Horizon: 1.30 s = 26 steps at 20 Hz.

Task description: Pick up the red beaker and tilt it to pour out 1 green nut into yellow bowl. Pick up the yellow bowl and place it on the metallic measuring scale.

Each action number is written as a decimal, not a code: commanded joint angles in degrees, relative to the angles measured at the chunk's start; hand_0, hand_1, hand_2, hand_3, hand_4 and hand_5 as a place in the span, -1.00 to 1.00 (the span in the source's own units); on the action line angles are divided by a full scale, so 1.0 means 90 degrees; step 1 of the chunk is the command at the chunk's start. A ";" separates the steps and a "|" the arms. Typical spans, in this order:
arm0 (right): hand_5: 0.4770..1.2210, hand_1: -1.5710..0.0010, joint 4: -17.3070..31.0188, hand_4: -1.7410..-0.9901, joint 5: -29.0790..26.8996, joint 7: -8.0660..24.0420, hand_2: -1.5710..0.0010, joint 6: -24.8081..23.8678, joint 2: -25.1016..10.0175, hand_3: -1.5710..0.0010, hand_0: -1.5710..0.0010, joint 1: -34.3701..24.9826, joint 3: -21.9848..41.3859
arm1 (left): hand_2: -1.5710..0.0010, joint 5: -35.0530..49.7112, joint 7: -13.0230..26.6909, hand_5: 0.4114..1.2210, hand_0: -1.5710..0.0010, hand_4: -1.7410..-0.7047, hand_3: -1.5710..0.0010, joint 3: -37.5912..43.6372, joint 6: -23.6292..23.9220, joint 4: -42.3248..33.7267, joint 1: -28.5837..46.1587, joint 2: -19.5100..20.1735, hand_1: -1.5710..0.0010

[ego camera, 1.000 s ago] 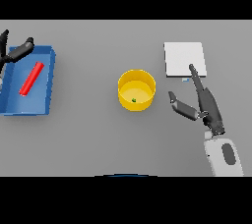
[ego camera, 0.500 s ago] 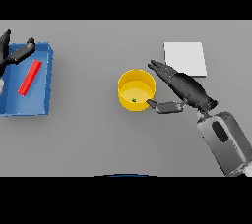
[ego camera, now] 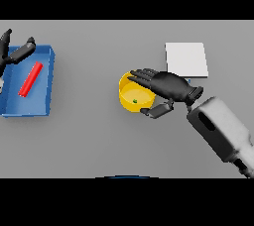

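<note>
Landmark: the yellow bowl [ego camera: 133, 97], mid-table; everything below is placed from it.

Right hand [ego camera: 166, 87]: now over the bowl's right rim, fingers reaching across the top edge and thumb curling in under the near side. A second ago it lay well to the right, beside the scale; it has swung in since. Fingers are still open, not yet closed round the rim.

Green nut [ego camera: 134, 101]: one small green speck lying inside the bowl, so the pour looks done.

Meaning: the job seems to be on its second half, taking hold of the bowl for the lift.

Metallic measuring scale [ego camera: 186, 59]: the pale square plate behind and right of the bowl, bare on top, a short carry away.

Blue tray [ego camera: 45, 88]: far left of the bowl, holding the red beaker [ego camera: 30, 79], lying flat.

Left hand [ego camera: 15, 51]: at the tray's far left corner, fingers spread, holding nothing.
</note>
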 commanded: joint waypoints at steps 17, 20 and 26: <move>-0.40 1.00 0.1401 0.23 0.0527 -0.0612 1.00 0.0276 0.0186 1.00 1.00 -0.0608 0.0760 | 1.00 0.0056 -0.0147 -0.22 1.00 0.84 1.00 0.0072 0.0035 -0.0142 0.0102 0.0132 1.00; -0.37 1.00 0.1557 0.21 0.0558 -0.0760 0.99 0.0208 0.0238 0.96 1.00 -0.0638 0.0818 | 1.00 0.0040 -0.0114 -0.22 1.00 0.83 1.00 0.0035 0.0106 -0.0199 0.0098 0.0056 1.00; 0.07 0.81 0.1720 -0.08 0.0494 -0.0698 0.74 0.0167 0.0373 0.69 0.78 -0.0640 0.0786 | 1.00 0.0062 0.0050 -0.21 1.00 0.82 1.00 0.0047 0.0104 -0.0218 0.0047 0.0088 1.00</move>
